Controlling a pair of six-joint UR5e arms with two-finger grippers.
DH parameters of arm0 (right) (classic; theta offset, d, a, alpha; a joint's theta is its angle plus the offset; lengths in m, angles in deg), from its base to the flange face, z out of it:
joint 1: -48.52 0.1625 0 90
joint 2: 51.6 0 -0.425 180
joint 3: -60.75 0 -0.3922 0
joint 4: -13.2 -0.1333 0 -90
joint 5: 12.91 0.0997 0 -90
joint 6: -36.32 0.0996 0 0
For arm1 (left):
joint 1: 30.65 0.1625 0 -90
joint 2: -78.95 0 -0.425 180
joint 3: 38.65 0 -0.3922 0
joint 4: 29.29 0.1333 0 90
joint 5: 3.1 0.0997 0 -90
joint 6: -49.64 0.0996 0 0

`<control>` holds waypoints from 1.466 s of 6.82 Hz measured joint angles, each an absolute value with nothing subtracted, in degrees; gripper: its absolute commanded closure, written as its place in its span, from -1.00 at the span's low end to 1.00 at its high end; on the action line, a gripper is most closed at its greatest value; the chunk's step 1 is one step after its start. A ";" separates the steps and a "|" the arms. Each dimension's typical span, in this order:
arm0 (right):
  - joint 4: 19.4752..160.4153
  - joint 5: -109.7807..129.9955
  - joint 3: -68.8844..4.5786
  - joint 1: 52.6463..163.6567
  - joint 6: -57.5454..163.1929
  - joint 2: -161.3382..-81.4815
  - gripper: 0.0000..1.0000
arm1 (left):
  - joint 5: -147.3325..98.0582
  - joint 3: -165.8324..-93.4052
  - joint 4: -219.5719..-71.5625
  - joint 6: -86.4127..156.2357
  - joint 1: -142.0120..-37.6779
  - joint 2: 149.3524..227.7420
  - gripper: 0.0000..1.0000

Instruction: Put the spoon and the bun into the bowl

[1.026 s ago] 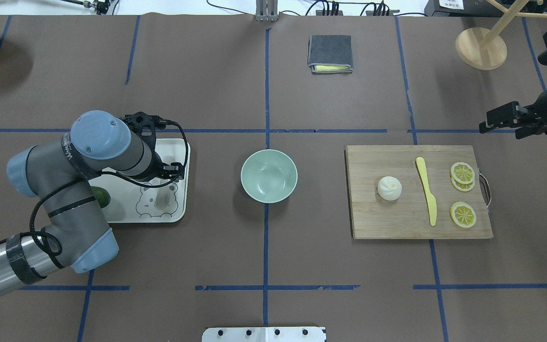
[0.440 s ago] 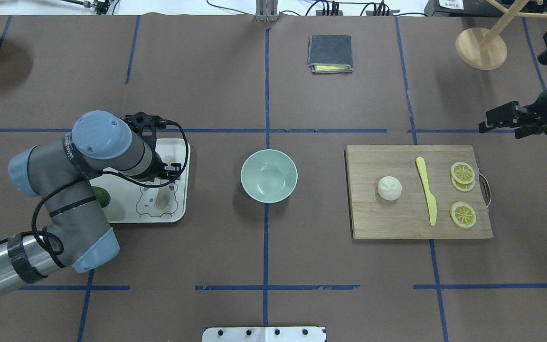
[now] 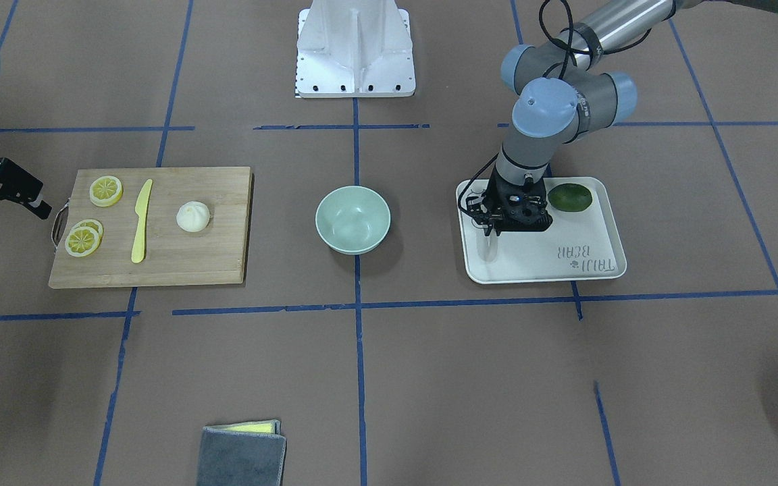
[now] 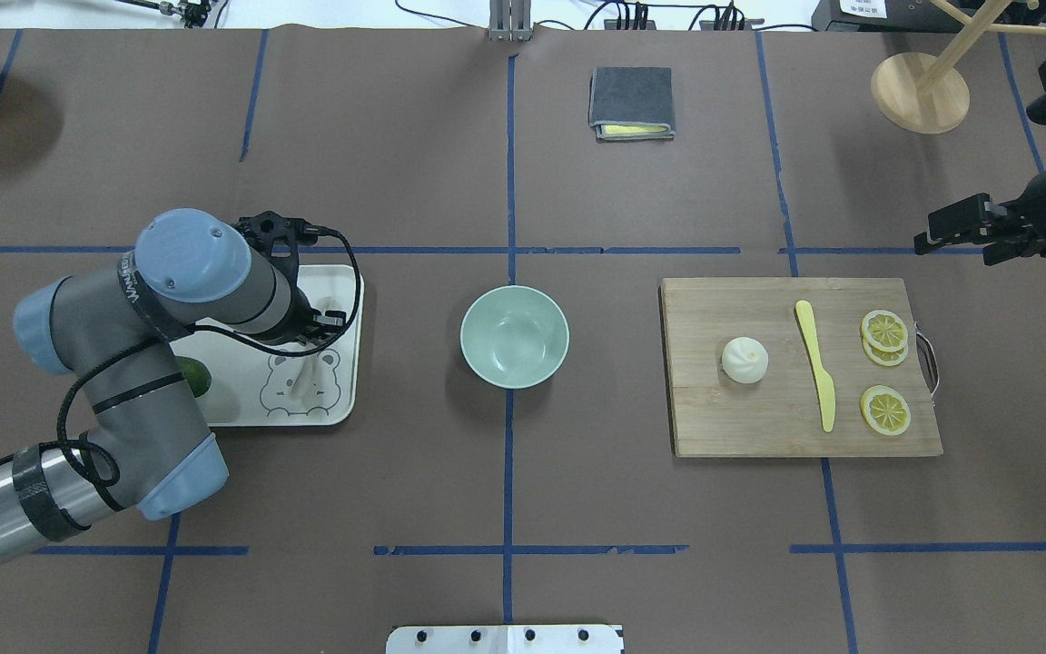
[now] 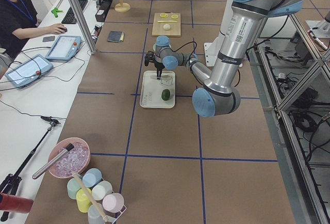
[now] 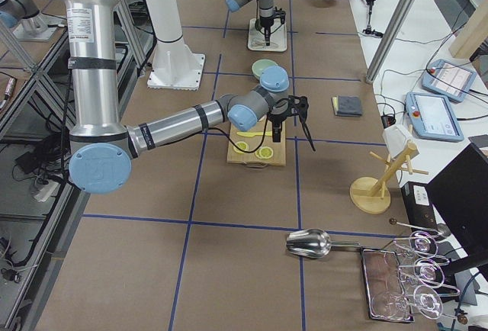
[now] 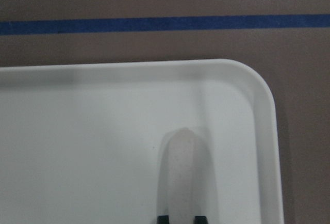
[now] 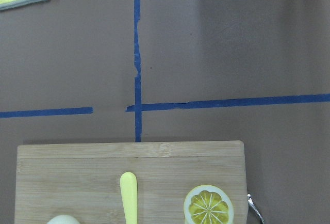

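The pale spoon (image 7: 180,175) is in the right part of the white bear-printed tray (image 4: 246,400); it also shows in the front view (image 3: 490,251). My left gripper (image 3: 490,233) points down into the tray. In the left wrist view its fingertips (image 7: 163,218) sit on either side of the spoon's handle, closed on it. The white bun (image 4: 745,360) sits on the wooden cutting board (image 4: 759,422). The mint-green bowl (image 4: 514,338) stands empty at the table's middle. My right gripper (image 4: 941,238) is open and empty, beyond the board's far right corner.
A yellow plastic knife (image 4: 815,363) and lemon slices (image 4: 884,409) lie on the board. A dark green avocado (image 3: 570,197) sits in the tray. A folded grey cloth (image 4: 632,102) and a wooden stand (image 4: 920,91) are at the far side.
My left wrist has shifted slightly over the tray. The right arm, the bun and the bowl have not moved.
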State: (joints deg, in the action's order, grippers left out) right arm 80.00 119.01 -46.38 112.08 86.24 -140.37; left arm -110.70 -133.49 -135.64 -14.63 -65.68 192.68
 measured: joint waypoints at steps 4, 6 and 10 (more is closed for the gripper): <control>80.12 115.68 -46.32 106.49 92.43 -136.16 -1.00 | -110.81 -137.60 -131.91 -13.83 -73.14 192.73 1.00; 80.80 109.59 -46.23 98.97 98.96 -132.45 -1.00 | -110.93 -138.18 -129.46 -18.19 -73.90 196.13 1.00; 87.05 96.97 -45.83 84.64 104.33 -128.43 -0.99 | -110.94 -136.24 -128.87 -30.01 -71.65 203.35 1.00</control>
